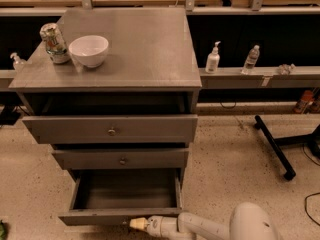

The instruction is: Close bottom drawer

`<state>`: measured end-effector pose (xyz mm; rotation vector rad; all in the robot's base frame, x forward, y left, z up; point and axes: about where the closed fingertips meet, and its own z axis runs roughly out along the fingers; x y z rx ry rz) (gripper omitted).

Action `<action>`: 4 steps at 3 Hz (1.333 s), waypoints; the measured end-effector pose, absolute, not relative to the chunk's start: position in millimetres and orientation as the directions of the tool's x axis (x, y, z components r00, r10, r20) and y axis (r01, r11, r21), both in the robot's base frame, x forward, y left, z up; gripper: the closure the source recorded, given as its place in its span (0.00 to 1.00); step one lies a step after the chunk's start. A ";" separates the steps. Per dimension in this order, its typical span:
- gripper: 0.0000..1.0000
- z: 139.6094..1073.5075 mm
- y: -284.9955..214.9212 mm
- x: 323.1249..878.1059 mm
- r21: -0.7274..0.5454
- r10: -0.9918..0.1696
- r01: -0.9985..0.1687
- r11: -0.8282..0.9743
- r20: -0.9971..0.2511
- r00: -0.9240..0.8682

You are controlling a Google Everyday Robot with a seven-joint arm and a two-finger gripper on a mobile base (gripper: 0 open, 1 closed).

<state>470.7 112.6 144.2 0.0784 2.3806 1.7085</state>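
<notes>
The grey cabinet (125, 54) has three drawers. The bottom drawer (125, 191) is pulled far out, and its plain grey box interior is bare. Its slim front panel (95, 217) runs along the bottom of the view. My gripper (136, 223) reaches in from the lower right on a white arm (210, 226). Its yellowish tip touches the front panel near the middle, where the knob is hidden. The top drawer (110, 129) and the middle drawer (120, 159) each stand a little way out.
A white bowl (88, 50) and a can (53, 43) stand on the cabinet top. Two bottles (213, 59) (251, 59) sit on a ledge to the right. A black stand leg (274, 146) lies on the speckled floor at right.
</notes>
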 end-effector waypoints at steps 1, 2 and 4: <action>1.00 138.2 117.3 471.5 0.939 0.148 -0.068 0.338 -0.125 -0.981; 1.00 137.6 121.9 488.6 0.938 0.167 -0.058 0.343 -0.121 -0.979; 1.00 146.1 119.3 515.1 0.939 0.209 -0.053 0.339 -0.130 -0.969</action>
